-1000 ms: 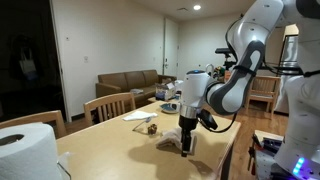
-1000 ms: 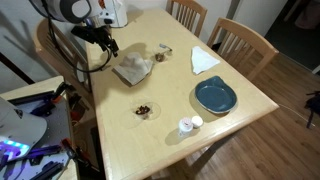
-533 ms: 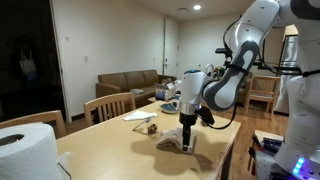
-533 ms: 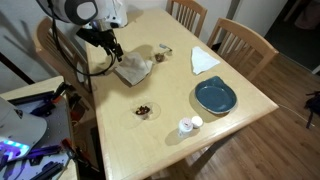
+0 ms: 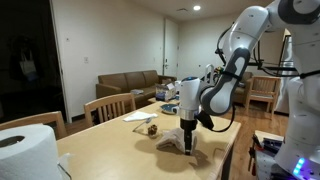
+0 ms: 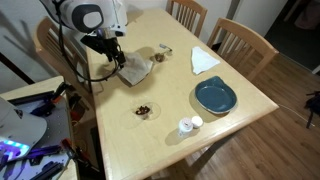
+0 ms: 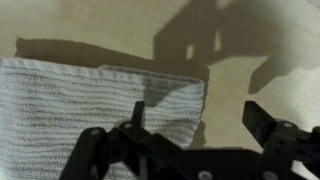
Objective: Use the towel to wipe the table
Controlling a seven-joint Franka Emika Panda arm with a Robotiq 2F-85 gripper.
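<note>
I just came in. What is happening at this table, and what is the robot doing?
A robot arm holds its claw low over the edge of a grey towel on the wooden table. The claw is open, one side above the towel and the other above bare wood. The towel is not gripped yet.

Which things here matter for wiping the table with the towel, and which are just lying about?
For the job: towel, table, gripper.
Lying about: blue plate, white napkin, small white bottle, paper roll.
</note>
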